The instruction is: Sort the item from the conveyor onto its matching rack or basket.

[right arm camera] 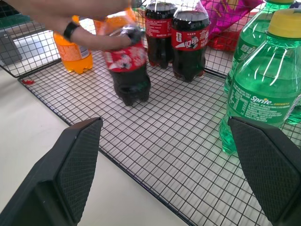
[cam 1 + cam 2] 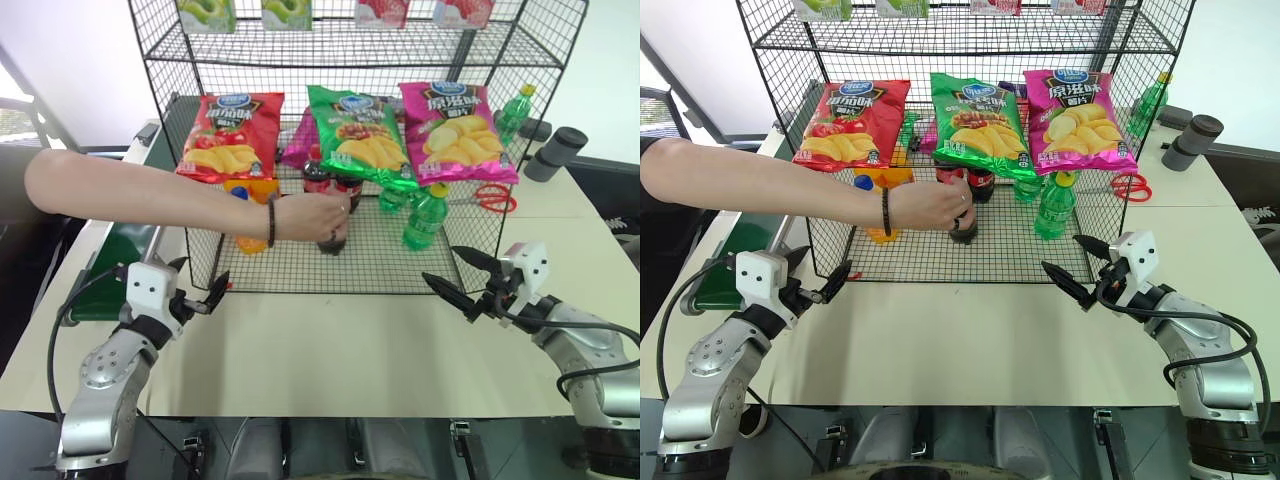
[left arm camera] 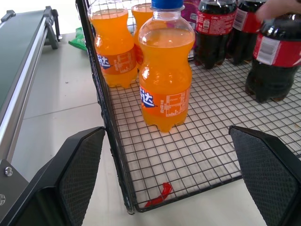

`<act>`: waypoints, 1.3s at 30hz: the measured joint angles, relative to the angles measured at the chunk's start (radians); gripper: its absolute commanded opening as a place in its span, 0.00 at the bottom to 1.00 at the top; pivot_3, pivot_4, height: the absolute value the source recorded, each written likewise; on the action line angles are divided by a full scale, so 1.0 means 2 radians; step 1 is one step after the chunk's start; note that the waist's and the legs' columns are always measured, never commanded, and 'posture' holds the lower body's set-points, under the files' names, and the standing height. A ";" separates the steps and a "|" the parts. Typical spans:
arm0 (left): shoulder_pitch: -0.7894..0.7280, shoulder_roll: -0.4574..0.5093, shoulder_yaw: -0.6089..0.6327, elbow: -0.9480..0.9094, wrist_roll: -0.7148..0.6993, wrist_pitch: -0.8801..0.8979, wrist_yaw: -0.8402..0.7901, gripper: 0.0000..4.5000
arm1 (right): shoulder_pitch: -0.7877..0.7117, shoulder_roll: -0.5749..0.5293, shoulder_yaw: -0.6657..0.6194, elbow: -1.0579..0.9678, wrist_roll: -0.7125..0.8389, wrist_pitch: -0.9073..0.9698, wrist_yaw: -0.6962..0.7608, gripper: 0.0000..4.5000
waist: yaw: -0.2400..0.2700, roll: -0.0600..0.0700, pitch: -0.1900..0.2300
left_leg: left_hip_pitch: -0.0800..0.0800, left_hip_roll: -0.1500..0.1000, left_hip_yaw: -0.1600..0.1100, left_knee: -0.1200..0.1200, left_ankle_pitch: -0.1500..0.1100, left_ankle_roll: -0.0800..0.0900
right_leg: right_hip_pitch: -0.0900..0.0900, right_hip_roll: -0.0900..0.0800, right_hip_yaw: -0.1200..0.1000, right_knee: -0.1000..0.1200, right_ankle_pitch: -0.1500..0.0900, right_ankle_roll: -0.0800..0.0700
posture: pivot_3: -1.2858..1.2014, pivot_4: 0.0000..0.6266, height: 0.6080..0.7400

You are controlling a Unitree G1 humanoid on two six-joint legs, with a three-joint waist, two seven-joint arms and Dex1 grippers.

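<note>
The rack stands on the table, and all places below are given against it. On its bottom shelf a person's hand reaches in from the left side and grips the cola bottle by its top; the bottle stands upright on the wire mesh near the middle of the shelf, in front of 2 other cola bottles set side by side further back. To the left of these on the same shelf stand orange drink bottles, the nearest close to the rack's front left corner. To the right stand green bottles, the nearest with a yellow cap. Across the rack's front hang 3 crisp bags: red, green and pink. Red scissors lie on the table just past the rack's right side. The conveyor runs along the rack's left side. The left gripper hovers just in front of the rack's front left corner, its claw spread wide with nothing in it. The right gripper hovers just in front of the rack's front right corner, its claw likewise spread wide and holding nothing
</note>
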 measured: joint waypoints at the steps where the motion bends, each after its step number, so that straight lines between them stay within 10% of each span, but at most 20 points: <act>1: 0.000 0.000 0.000 0.000 0.000 0.000 0.000 1.00 | 0.000 0.000 0.000 0.000 0.000 0.000 0.000 0.98 | 0.000 0.000 0.000 | 0.000 0.000 0.000 0.000 0.000 0.000 | 0.000 0.000 0.000 0.000 0.000 0.000 | 0.52 0.24 0.95; 39: 0.027 0.007 0.055 -0.048 -0.053 0.029 0.015 1.00 | -0.032 0.001 0.028 0.003 -0.009 0.009 -0.013 0.98 | -0.001 0.000 0.000 | 0.000 0.000 0.000 0.000 0.000 0.000 | 0.000 0.000 0.000 0.000 0.000 0.000 | 0.52 0.24 0.95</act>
